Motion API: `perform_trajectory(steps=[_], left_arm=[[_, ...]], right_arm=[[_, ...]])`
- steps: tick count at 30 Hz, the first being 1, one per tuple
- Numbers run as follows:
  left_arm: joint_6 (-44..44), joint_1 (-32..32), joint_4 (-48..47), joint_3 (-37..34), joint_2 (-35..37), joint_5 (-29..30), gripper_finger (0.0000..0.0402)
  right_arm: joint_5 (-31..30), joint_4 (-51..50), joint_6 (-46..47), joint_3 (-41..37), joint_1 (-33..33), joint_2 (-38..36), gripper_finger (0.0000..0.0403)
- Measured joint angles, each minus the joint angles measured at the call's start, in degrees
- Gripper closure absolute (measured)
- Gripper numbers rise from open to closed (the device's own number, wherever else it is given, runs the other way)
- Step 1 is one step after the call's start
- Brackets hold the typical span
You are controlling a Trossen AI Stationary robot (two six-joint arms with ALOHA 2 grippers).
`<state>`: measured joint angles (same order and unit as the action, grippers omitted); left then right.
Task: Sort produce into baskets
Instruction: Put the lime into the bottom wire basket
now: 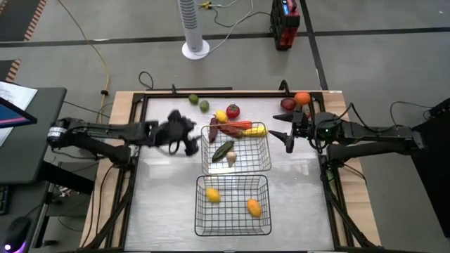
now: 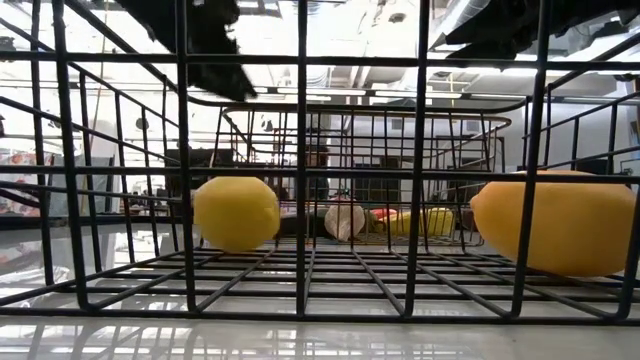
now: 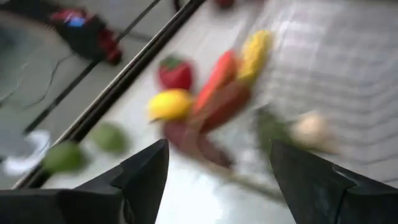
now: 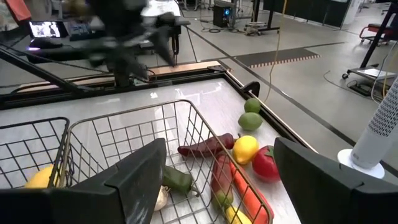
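Two black wire baskets stand mid-table, the far one and the near one. The near one holds a lemon and an orange-yellow fruit. The far one holds a cucumber and garlic; red peppers, corn and an eggplant lie at its far end. Two limes, a lemon and a tomato lie on the table behind it. My left gripper is open and empty left of the far basket. My right gripper is open and empty to its right.
A dark red apple and an orange lie at the table's far right corner, behind my right gripper. A raised frame runs round the table. The left wrist view is blurred. The near basket's mesh fills the low view.
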<state>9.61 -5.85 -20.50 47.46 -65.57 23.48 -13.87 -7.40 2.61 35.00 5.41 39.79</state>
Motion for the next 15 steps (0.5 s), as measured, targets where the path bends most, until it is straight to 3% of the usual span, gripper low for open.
perform_trajectory(steps=[8,15], left_arm=[[-12.68,-26.01,-0.57,0.0,-3.01,-16.03,0.0158],[-13.54,-39.55,5.08,0.17,-11.95,-26.54,0.0159]], right_arm=[[0.02,0.02,-0.08,0.0,-0.02,0.0,0.0078],[0.02,-0.02,-0.98,0.0,-0.02,0.0,0.0078]])
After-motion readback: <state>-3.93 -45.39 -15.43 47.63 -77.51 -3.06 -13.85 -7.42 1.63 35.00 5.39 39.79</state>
